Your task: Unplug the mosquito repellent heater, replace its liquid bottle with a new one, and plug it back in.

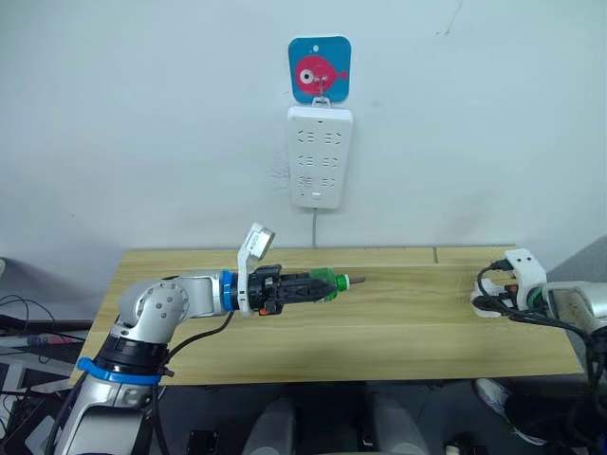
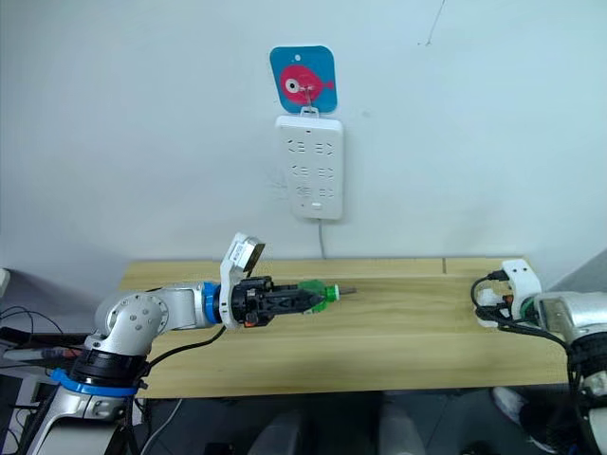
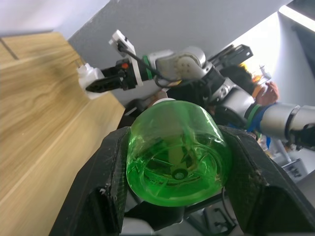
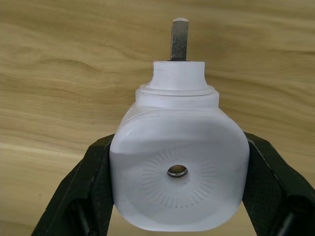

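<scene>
My left gripper is shut on a translucent green bottle, held sideways well above the table's middle with its thin wick stem pointing to the right. The left wrist view shows the bottle's round base between the black fingers. I cannot tell whether it is the heater's liquid bottle or the new one. My right gripper is shut on the white mosquito repellent heater at the table's right end. Its round vent hole faces the right wrist camera and a metal prong sticks out beyond it.
A long white power strip hangs on the wall above the table's back edge, under a blue fish hook, with its cord running down. The wooden table has bare surface between the two grippers.
</scene>
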`<move>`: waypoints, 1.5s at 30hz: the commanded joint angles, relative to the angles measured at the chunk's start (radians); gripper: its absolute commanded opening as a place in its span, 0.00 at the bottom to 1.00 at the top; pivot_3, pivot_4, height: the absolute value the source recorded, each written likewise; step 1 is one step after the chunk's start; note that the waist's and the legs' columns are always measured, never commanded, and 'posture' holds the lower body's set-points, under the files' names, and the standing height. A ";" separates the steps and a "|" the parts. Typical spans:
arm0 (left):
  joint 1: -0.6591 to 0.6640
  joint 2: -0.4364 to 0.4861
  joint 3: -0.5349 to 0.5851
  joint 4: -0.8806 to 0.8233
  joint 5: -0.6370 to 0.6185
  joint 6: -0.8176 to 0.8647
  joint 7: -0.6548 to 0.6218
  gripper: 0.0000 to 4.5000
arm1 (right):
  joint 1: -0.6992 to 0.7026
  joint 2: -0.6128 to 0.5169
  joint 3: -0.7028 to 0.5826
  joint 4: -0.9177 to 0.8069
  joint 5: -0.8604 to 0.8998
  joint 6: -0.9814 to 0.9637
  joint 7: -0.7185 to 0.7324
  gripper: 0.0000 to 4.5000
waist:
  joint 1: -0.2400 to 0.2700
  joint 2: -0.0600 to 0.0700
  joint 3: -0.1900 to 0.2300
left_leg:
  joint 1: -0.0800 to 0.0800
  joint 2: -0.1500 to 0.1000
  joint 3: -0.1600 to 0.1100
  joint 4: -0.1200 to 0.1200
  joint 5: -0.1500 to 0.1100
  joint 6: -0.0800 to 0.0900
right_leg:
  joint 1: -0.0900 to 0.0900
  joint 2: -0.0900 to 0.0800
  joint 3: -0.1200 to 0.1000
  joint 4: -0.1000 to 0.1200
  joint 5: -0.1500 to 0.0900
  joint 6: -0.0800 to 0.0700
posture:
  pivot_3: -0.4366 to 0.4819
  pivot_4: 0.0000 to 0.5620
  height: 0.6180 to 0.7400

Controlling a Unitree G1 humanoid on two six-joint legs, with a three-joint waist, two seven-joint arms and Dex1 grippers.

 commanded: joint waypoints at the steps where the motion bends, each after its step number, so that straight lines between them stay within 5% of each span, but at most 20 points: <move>1: 0.002 -0.004 0.045 -0.041 -0.003 0.010 -0.001 0.52 | -0.021 0.003 -0.005 0.031 -0.073 -0.001 0.064 0.67 | 0.000 0.001 0.000 | 0.000 0.000 0.000 0.000 0.000 0.000 | 0.000 0.000 0.000 0.000 0.000 0.000 | 0.54 0.36 1.00; 12: 0.021 -0.021 0.061 -0.070 0.013 0.026 0.020 0.52 | -0.033 0.055 -0.062 0.082 -0.172 0.065 0.089 0.67 | 0.002 0.001 0.002 | -0.001 -0.001 0.000 0.000 0.000 0.000 | 0.000 -0.001 0.000 0.000 0.000 0.000 | 0.56 0.38 1.00; 15: 0.023 -0.020 0.063 -0.070 0.018 0.030 0.018 0.52 | -0.036 0.062 -0.084 0.082 -0.183 0.078 0.092 0.87 | 0.002 0.001 0.002 | 0.000 -0.001 0.000 0.000 0.000 0.000 | 0.000 -0.001 0.000 0.000 0.000 0.000 | 0.56 0.38 1.00; 17: 0.021 -0.019 0.064 -0.066 0.022 0.031 0.017 0.52 | -0.029 0.049 -0.093 0.051 -0.189 0.091 0.111 1.00 | 0.002 0.001 0.002 | 0.000 -0.001 -0.001 0.000 0.000 0.000 | 0.000 -0.001 0.000 0.000 0.000 0.000 | 0.56 0.38 1.00; 27: 0.016 -0.029 0.062 -0.079 0.112 -0.077 -0.012 0.52 | 0.039 -0.057 -0.228 -0.355 -0.129 0.232 0.154 1.00 | 0.002 0.002 0.004 | -0.001 -0.001 -0.001 0.000 0.000 0.000 | 0.000 -0.001 0.000 0.000 0.000 0.000 | 0.52 0.37 1.00; 30: 0.016 -0.086 0.038 -0.096 0.276 -0.308 0.008 0.52 | 0.012 0.112 -0.426 -0.515 0.024 0.375 0.099 1.00 | 0.000 0.001 0.004 | 0.000 0.000 -0.001 0.000 0.000 0.000 | 0.000 -0.001 0.000 -0.001 0.000 0.000 | 0.52 0.37 1.00; 36: 0.008 -0.186 -0.030 -0.035 0.611 -0.738 0.056 0.52 | -0.022 0.699 -0.964 -0.810 0.404 0.722 -0.129 1.00 | 0.011 0.001 0.005 | 0.000 0.001 -0.004 -0.002 0.001 -0.003 | 0.000 0.000 -0.002 0.001 0.001 -0.002 | 0.52 0.36 1.00; 41: 0.000 -0.231 -0.044 -0.019 0.670 -0.817 0.064 0.52 | 0.006 0.974 -1.004 -0.932 0.771 0.723 -0.438 1.00 | 0.024 0.002 0.005 | -0.003 -0.002 -0.006 -0.003 0.001 -0.002 | -0.002 -0.002 -0.001 0.000 0.002 -0.001 | 0.51 0.35 1.00; 45: -0.014 -0.260 -0.055 -0.031 0.665 -0.809 0.052 0.52 | 0.006 1.037 -0.920 -0.959 0.742 0.703 -0.614 1.00 | 0.018 0.003 0.005 | -0.002 -0.002 -0.005 -0.002 0.001 -0.002 | -0.002 -0.002 -0.001 0.001 0.002 -0.001 | 0.50 0.34 1.00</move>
